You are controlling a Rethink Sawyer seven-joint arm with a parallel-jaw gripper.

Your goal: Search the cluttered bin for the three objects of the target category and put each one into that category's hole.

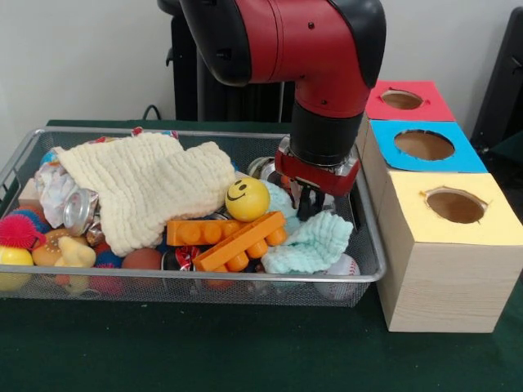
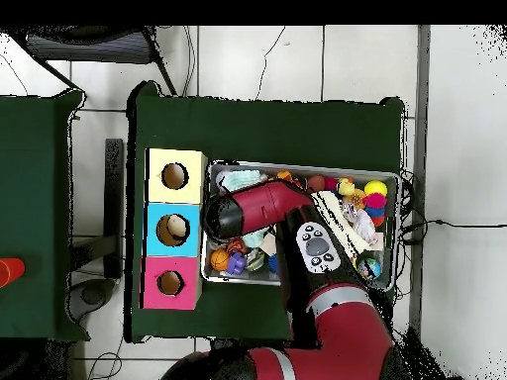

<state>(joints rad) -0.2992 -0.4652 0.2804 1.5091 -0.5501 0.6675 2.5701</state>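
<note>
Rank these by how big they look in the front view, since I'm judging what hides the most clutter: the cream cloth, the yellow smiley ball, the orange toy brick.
1. Cream cloth, by far the largest.
2. Orange toy brick.
3. Yellow smiley ball, smallest, and clearly so next to the brick.

You see one wire bin (image 1: 372, 273), three box holes (image 1: 424, 144), two orange bricks (image 1: 239, 242), one smiley ball (image 1: 247, 199), two cloths (image 1: 147, 192), one crinkly plastic piece (image 1: 54, 186), one silver can (image 1: 79, 211), one baseball (image 1: 341, 269) below the fingers.

Green-topped table (image 1: 204, 351) with two loads

The bin (image 1: 204, 278) sits under the gripper (image 1: 310, 200); the wooden box (image 1: 441, 278) stands just beside it.
</note>
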